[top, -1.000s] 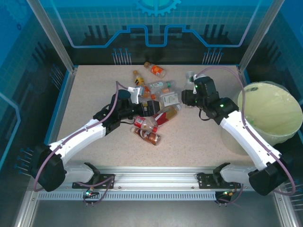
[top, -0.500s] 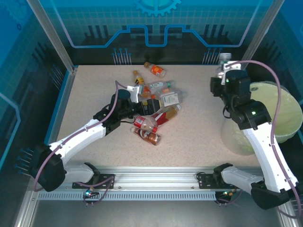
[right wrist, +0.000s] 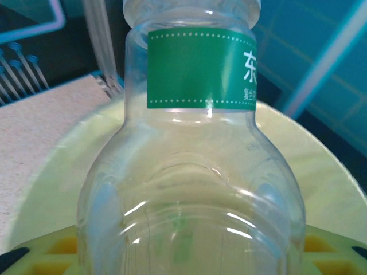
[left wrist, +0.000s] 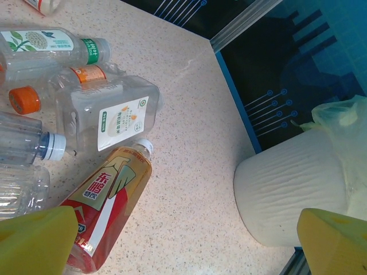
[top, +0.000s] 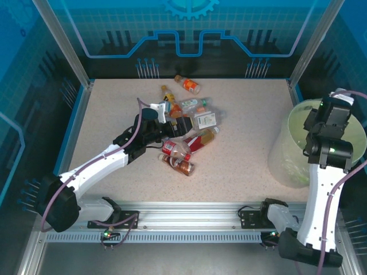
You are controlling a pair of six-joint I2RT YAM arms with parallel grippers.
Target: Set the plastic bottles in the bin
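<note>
Over the bin at three o'clock, your right gripper clamps a clear, green-labelled bottle; jaws of your left gripper stand wide apart.

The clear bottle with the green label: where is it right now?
In the right wrist view the green-labelled bottle is held in the right gripper, over the bin at the table's right edge.

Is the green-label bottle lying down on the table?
No, the green-label bottle is upright in the air, right over the open bin.
</note>
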